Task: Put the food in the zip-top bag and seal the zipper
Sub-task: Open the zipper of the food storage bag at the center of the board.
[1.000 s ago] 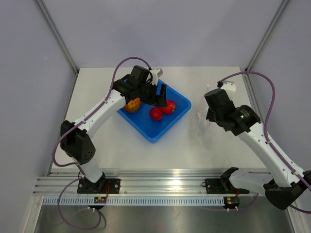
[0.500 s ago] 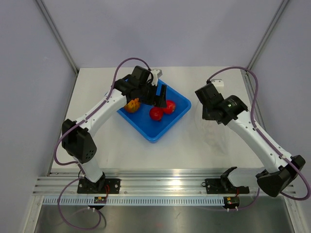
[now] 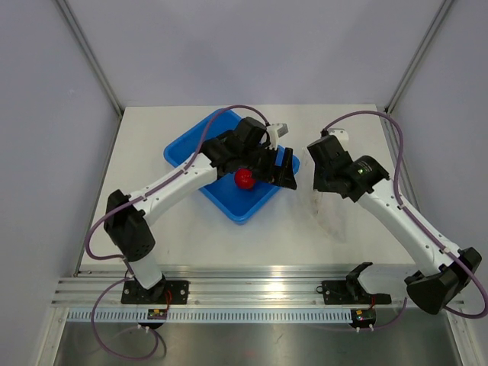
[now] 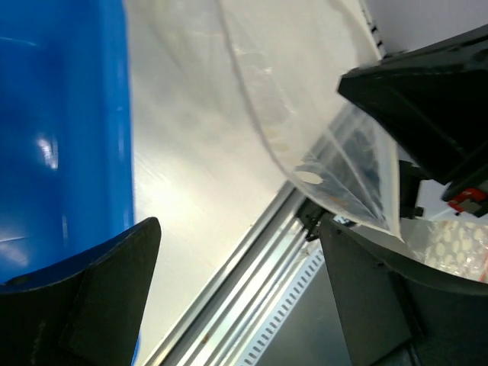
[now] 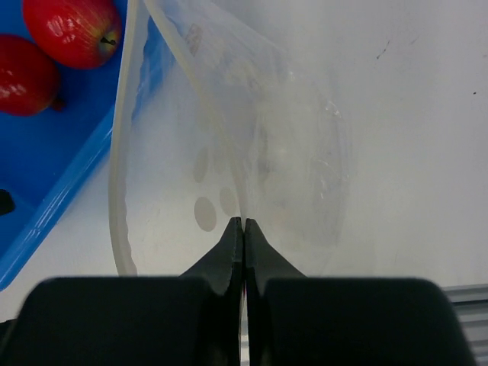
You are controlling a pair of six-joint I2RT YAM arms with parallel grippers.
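Note:
My right gripper is shut on the edge of the clear zip-top bag and holds its mouth up, right of the blue tray; its zipper strip curves down the left. In the top view the bag hangs below this gripper. My left gripper is open and empty over the tray's right corner, facing the bag. Two red fruits lie in the tray; the top view shows one. The pineapple is hidden under my left arm.
The blue tray sits left of centre on the white table; its wall shows in the left wrist view and the right wrist view. The metal rail runs along the near edge.
My left arm has swung right from over the tray's middle to its right corner, toward the bag. My right gripper has moved left with the bag.

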